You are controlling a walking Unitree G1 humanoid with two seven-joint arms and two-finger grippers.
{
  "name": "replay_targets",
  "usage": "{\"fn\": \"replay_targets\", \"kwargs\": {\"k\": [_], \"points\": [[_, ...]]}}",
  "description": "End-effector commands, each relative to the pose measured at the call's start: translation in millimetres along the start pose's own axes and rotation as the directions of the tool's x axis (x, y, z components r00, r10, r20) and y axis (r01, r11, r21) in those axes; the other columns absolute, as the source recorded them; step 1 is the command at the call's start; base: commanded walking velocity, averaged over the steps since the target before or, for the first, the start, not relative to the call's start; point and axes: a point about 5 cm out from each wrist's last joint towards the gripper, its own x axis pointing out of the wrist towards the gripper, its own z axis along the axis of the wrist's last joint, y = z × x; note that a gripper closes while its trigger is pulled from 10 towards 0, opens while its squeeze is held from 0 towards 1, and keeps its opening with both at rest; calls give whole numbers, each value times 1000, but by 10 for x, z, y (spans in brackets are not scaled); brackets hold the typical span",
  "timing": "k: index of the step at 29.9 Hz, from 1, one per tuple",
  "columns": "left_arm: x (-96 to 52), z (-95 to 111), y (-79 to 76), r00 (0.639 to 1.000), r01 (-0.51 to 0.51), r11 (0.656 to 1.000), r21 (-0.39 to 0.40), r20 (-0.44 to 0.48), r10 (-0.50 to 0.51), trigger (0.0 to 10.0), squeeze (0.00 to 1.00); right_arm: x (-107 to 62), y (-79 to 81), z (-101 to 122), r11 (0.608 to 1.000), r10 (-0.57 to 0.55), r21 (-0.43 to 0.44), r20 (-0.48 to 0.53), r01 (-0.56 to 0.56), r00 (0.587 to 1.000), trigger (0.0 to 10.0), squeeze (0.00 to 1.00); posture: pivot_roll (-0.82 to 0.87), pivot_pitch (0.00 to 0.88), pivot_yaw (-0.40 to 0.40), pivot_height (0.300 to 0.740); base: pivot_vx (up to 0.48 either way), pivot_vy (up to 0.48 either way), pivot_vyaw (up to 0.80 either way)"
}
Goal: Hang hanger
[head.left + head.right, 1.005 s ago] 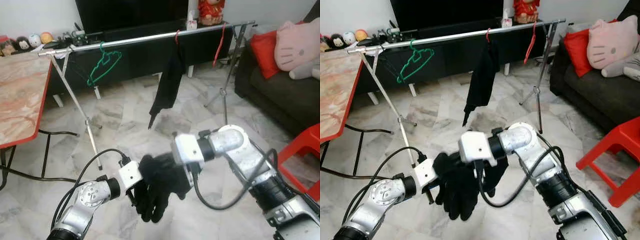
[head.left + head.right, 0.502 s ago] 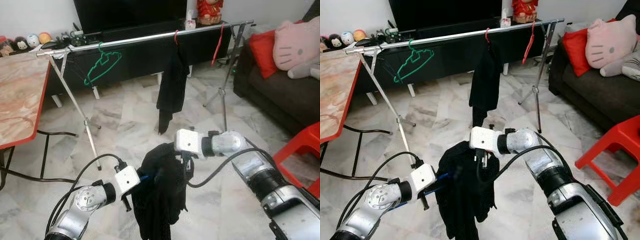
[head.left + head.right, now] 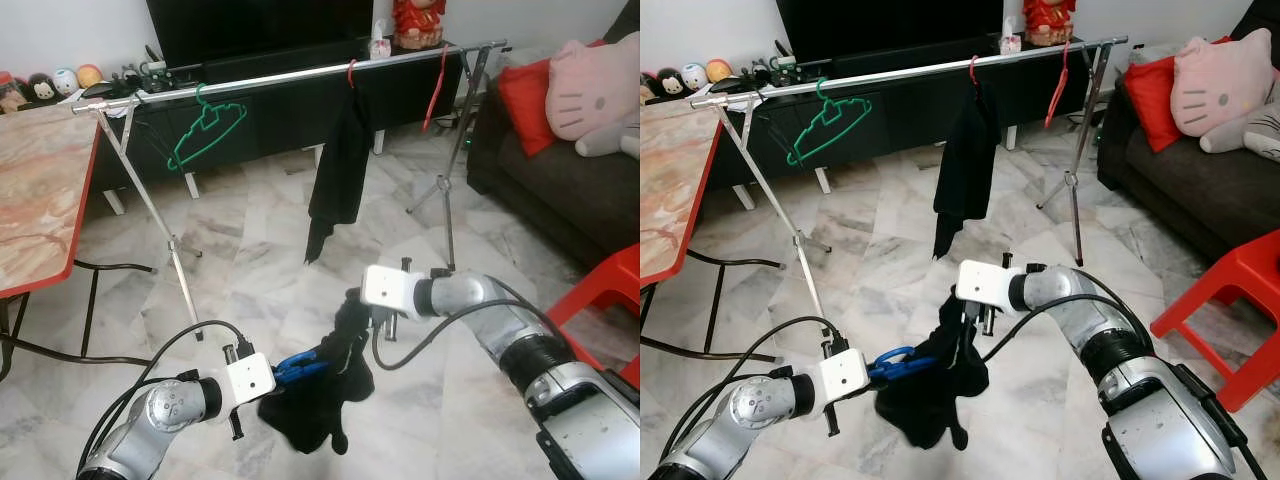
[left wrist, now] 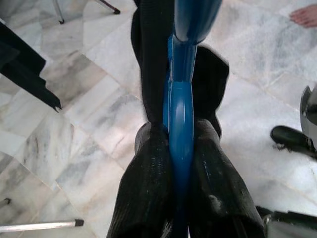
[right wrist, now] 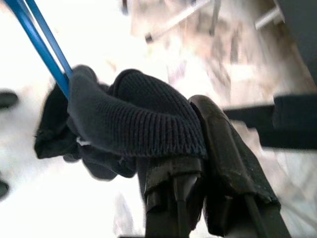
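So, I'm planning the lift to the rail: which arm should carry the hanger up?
Probably left. The left gripper is shut on the blue hanger, while the right gripper pinches just the black garment draped over it.

Before you a long rail [image 3: 290, 76] runs from left to right on two folding stands, and behind it stands a low cabinet [image 3: 270, 110]. On the rail you have a bare hanger [image 3: 205, 128] at the left, a hung garment [image 3: 340, 165] near the middle and one more hanger [image 3: 436, 90] to the right. A table [image 3: 40, 190] is at your left, a sofa [image 3: 560, 170] with cushions at your right, and a stool [image 3: 610, 300] in front of the sofa. Low between the two arms, a hanger [image 3: 898, 362] with cloth [image 3: 935, 385] on it lies between the left gripper [image 3: 872, 372] and the right gripper [image 3: 975, 320], above the floor [image 3: 260, 260].
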Motion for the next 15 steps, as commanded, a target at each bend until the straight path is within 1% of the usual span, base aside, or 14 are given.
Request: {"fn": "replay_targets", "kwargs": {"k": [1,7,9,10,11,15], "points": [[-46,-33,-25,1000,13,1000,4,-18,-13,10000,0,-40,-128,16,998,-50,-48,-34,49,998,10000,0,-115,0,39,740,0,0,0],[-66,-12,12,999,-37,999,-8,-7,37,10000,0,-6,-81,10,999,-31,-37,-32,30,999,10000,0,-114,0,34,740,0,0,0],[-68,-11,15,999,-38,999,-9,-7,38,10000,0,-3,-82,4,999,-33,-37,-35,32,999,10000,0,-114,0,34,740,0,0,0],[-78,-5,21,999,-41,999,-7,-5,41,10000,0,-2,-86,-19,998,-46,-36,-53,44,998,10000,0,-113,0,33,740,0,0,0],[-107,23,37,998,-54,998,-19,18,54,10000,0,-5,-88,-55,998,-59,-39,-83,56,995,10000,0,-113,0,33,740,0,0,0],[-158,78,79,994,-88,995,-50,54,90,10000,0,2,-83,-87,997,-75,-21,-100,73,992,10000,0,-113,0,33,740,0,0,0]]}}
